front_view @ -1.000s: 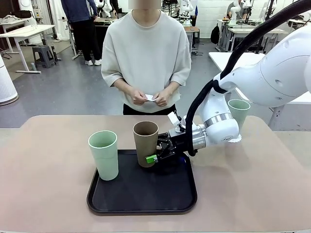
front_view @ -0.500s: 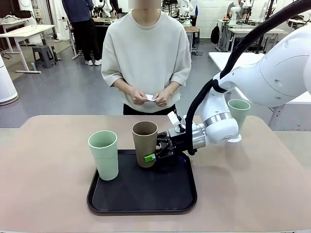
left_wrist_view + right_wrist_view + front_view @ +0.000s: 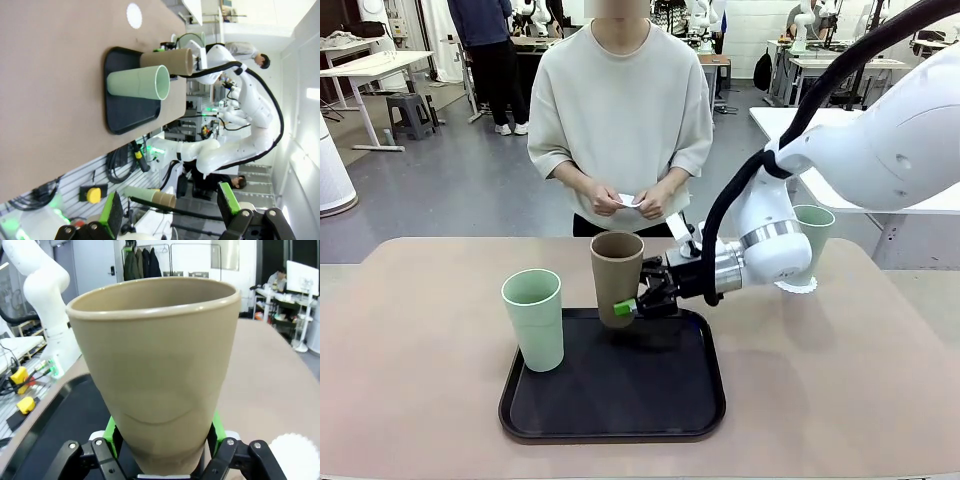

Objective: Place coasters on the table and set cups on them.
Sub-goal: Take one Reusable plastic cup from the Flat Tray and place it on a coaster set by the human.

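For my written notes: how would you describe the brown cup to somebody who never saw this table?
Look at the black tray on the beige table. Over its far edge the right pincer holds a tall cup, brown, unlike the pale green cup nearby.

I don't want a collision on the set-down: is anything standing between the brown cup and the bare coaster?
Nothing visible does. The right gripper holds the brown cup over the tray. Between it and the bare coaster lie just the tray's rim and open table.
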Tool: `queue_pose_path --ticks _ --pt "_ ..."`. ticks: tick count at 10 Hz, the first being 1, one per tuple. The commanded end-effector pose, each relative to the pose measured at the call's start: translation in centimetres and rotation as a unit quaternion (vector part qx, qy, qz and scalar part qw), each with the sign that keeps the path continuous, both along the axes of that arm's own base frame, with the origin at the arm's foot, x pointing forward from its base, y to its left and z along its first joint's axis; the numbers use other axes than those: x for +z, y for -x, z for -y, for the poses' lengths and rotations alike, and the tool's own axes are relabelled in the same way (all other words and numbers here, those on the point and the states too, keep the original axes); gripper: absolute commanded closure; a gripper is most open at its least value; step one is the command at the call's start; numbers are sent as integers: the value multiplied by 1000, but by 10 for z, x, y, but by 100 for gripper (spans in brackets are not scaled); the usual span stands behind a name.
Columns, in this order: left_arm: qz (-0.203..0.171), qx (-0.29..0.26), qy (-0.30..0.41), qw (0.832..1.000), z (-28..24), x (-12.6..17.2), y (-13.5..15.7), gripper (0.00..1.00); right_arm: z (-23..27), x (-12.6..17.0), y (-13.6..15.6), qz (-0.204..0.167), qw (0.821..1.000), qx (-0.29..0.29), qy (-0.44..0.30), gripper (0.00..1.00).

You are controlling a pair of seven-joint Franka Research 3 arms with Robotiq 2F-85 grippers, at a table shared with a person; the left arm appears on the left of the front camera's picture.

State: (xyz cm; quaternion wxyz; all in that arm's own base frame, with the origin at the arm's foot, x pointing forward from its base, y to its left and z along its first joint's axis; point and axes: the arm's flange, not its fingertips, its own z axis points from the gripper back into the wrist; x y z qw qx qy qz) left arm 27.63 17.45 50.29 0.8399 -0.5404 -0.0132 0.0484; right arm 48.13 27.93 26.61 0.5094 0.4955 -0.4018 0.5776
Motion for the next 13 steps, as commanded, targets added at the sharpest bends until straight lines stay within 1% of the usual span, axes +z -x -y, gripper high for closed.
queue_pose_path --ticks 1,2,3,5,6,7,8,11,12,13 --pt "3 3 6 1000 0 2 1 0 -11 49 4 0 1000 -13 -8 79" --pt "3 3 6 1000 0 2 1 0 -18 70 5 4 1000 -16 1 79" --pt "3 3 6 1000 0 2 1 0 -22 86 4 -2 1000 -20 10 79" --pt "3 3 6 1000 0 2 1 0 -26 105 6 -7 999 -33 30 79" --pt "3 3 6 1000 0 2 1 0 -25 107 4 -15 998 -42 36 79" --pt "3 3 6 1000 0 2 1 0 -23 106 1 -22 996 -74 52 79" --pt "3 3 6 1000 0 2 1 0 -21 109 5 -1 999 -30 21 79" --pt "3 3 6 1000 0 2 1 0 -21 109 5 -1 999 -30 21 79" --pt "3 3 6 1000 0 2 1 0 -21 107 4 -7 999 -39 29 19" --pt "3 3 6 1000 0 2 1 0 -16 107 -11 7 997 -51 52 19"
